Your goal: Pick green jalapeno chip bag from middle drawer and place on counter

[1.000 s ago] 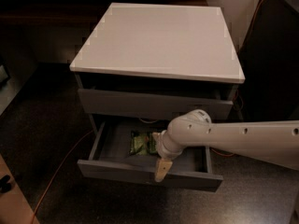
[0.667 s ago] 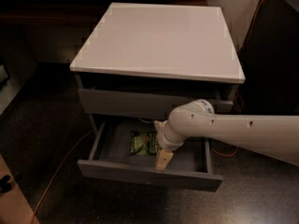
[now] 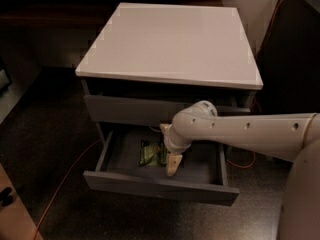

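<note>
Hand hangs low in the open middle drawer, just behind its front wall, and it is spread wide open. The green chip bag lies flat on the drawer floor right beside it, toward the picture's left, its long side seeming to run front to back. Behind and above sits the white worktop.

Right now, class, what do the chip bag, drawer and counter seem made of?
Green jalapeno chip bag: crinkly, glossy film, probably plastic. Middle drawer: matte dark grey, painted wood or metal. Counter: smooth pale slab, perhaps laminate. Gripper hangs in the drawer beside the bag.
</note>
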Robot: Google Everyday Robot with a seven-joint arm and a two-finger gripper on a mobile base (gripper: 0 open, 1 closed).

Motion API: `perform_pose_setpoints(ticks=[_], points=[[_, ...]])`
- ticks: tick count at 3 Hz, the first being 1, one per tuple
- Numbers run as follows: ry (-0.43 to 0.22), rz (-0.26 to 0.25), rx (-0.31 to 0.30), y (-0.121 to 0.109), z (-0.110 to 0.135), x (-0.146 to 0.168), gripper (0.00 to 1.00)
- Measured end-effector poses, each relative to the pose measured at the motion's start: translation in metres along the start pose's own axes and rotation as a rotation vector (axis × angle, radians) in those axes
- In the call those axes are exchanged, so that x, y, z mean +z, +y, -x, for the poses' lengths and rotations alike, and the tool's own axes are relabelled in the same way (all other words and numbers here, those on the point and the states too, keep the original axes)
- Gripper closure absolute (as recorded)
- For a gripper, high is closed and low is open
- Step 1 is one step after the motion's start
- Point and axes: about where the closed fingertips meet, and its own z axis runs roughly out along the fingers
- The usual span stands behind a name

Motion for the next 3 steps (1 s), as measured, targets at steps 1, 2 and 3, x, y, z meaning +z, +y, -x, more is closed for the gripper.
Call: perform_pose_setpoints(ticks=[1, 2, 3], points=[[0.028, 0.055, -0.151, -0.009, -0.003, 0.028, 0.0], [0.03, 0.154, -0.356, -0.01, -0.003, 0.057, 0.0], [0.025, 0.203, -0.468, -0.01, -0.006, 0.069, 0.0]])
